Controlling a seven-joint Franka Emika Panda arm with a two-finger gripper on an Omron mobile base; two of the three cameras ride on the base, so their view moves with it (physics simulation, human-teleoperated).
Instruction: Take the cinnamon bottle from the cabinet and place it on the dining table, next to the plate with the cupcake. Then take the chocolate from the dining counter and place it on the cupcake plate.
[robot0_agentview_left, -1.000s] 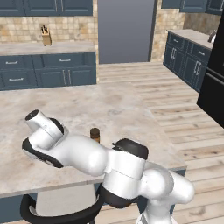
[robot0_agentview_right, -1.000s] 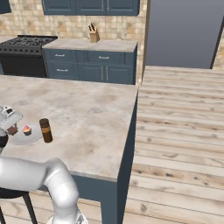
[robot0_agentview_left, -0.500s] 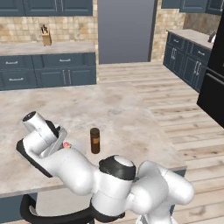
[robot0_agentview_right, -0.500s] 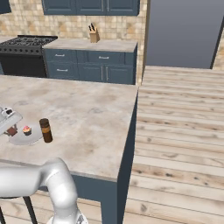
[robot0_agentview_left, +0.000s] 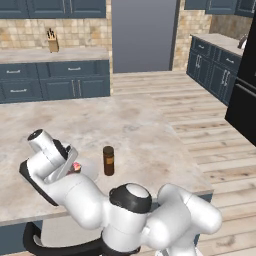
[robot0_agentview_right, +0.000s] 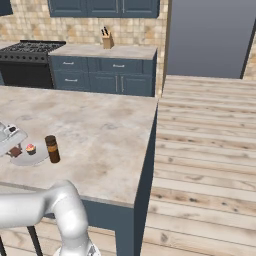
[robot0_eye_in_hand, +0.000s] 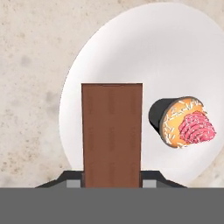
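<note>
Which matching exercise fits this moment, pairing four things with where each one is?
Things:
1. chocolate
2. cupcake
3. cinnamon bottle
4. knife block

Places:
A. on the far counter by the tiled wall
B. upright on the dining table, beside the plate
C. held in the gripper above the plate
D. sitting on the plate

Pairs: 1-C, 2-D, 3-B, 4-A
</note>
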